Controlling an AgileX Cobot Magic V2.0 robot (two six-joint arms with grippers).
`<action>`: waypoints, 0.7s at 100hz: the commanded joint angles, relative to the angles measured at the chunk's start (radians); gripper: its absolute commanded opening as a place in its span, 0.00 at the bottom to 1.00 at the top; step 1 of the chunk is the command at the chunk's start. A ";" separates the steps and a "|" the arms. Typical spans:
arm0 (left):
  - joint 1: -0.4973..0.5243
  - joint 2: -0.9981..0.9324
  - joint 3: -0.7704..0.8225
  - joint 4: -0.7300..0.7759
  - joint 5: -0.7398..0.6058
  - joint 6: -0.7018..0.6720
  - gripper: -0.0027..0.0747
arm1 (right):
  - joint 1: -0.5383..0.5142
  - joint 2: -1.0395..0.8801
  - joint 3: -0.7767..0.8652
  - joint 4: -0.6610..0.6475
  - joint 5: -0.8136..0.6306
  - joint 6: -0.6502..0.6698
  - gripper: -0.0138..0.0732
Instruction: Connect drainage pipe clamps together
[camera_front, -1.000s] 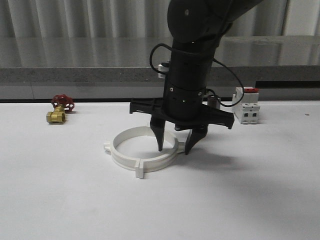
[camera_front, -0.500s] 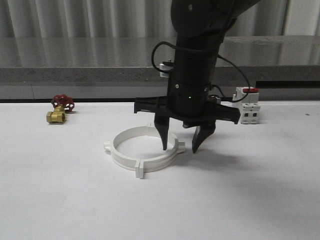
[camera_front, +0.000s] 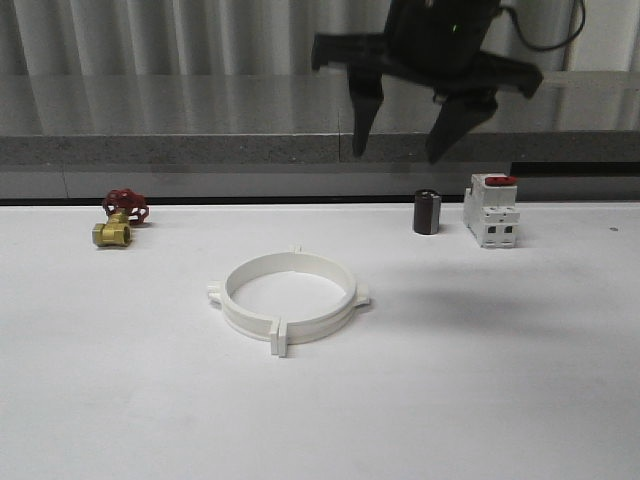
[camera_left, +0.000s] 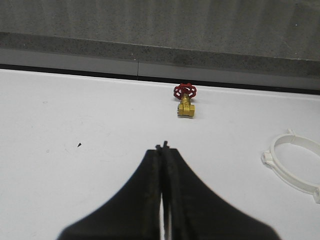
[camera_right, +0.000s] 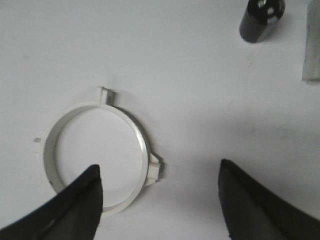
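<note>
Right hand (camera_front: 403, 155) raised high above white table (camera_front: 120, 380), fingers pointing down, spread wide apart, holding nothing. White plastic half-ring drainage pipe clamps (camera_front: 288, 296), joined as closed ring with flat tabs, flat on table well below hand, toward its left. Small dark cylinder (camera_front: 427, 212) and white boxy switch with red top (camera_front: 492, 210) below hand. Left hand (camera_left: 163, 148) high over table, fingers pressed together, empty; brass valve with red handwheel (camera_left: 185, 100) ahead of it.

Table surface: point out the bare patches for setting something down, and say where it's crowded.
The table is bare across the whole near strip in front of the clamp ring, and between the ring and the brass valve. The far right is tighter: the dark cylinder and the white switch stand close together.
</note>
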 joint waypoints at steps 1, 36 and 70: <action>0.002 0.011 -0.025 -0.001 -0.076 0.000 0.01 | -0.005 -0.120 -0.031 -0.001 -0.015 -0.068 0.74; 0.002 0.011 -0.025 -0.001 -0.076 0.000 0.01 | -0.019 -0.420 0.075 -0.129 0.040 -0.146 0.74; 0.002 0.011 -0.025 -0.001 -0.076 0.000 0.01 | -0.213 -0.762 0.420 -0.135 0.023 -0.146 0.74</action>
